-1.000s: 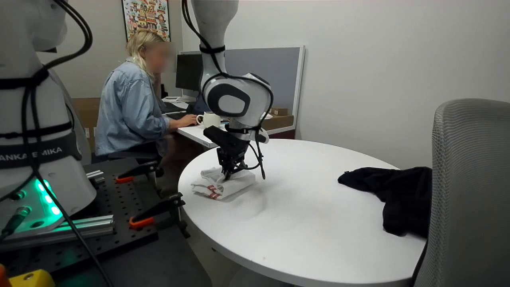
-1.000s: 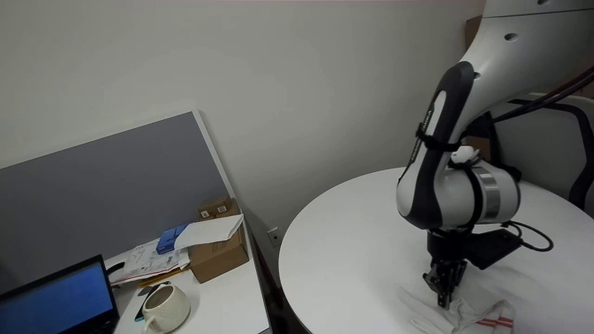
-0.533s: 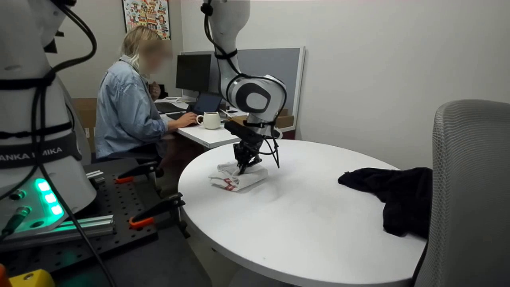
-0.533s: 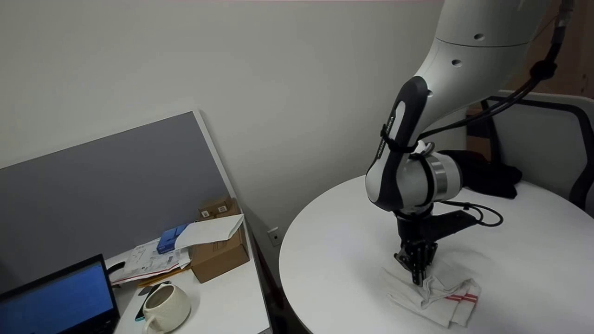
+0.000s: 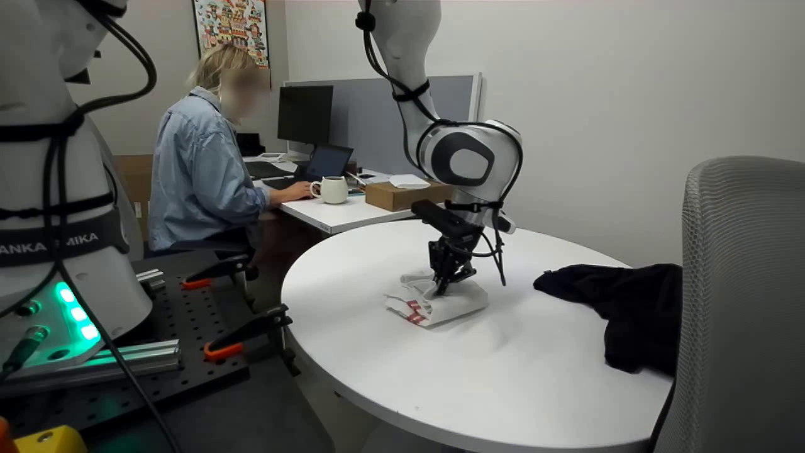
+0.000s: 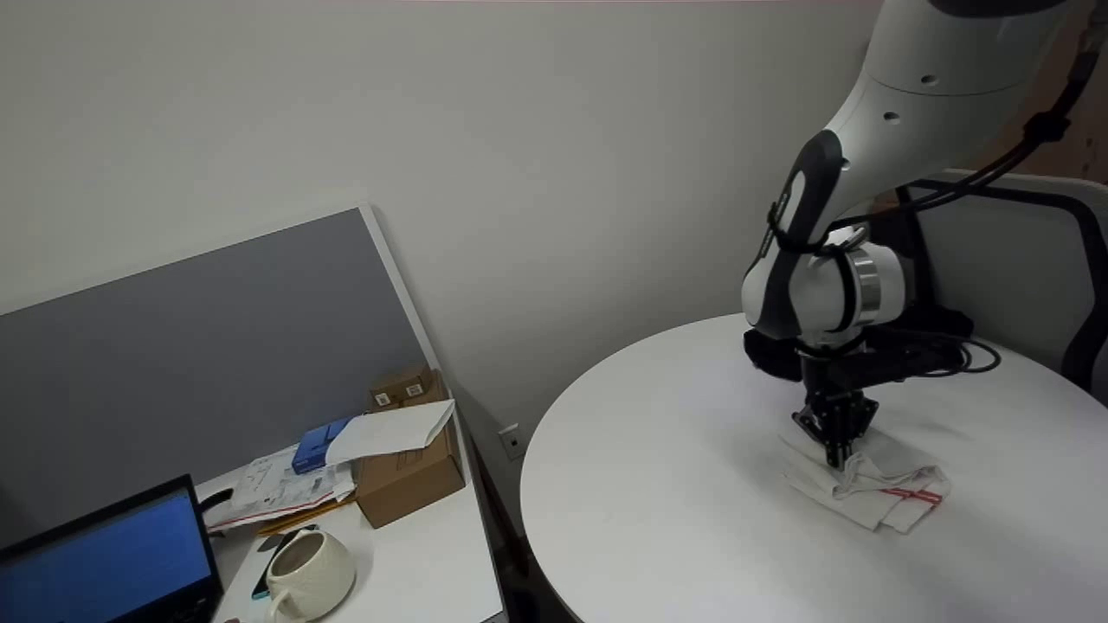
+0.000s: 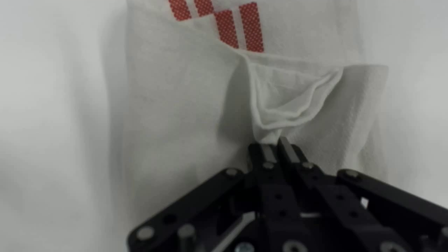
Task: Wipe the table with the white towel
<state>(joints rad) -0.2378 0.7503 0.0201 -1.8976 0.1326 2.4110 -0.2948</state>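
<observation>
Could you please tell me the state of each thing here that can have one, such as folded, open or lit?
White towel: folded, partly rumpled, resting on the round table
Gripper: shut on a fold of the towel
Black garment: loosely spread on the table, partly hidden
Laptop: open, screen lit
Monitor: screen dark
Mug: upright, contents unclear
Base lights: lit, glowing green

Pale wall (image 5: 604, 126), gray partition (image 6: 216, 346), mesh-backed chair (image 5: 742, 302).

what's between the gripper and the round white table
The white towel: both exterior views show it lying on the round table, directly under the gripper.
</observation>
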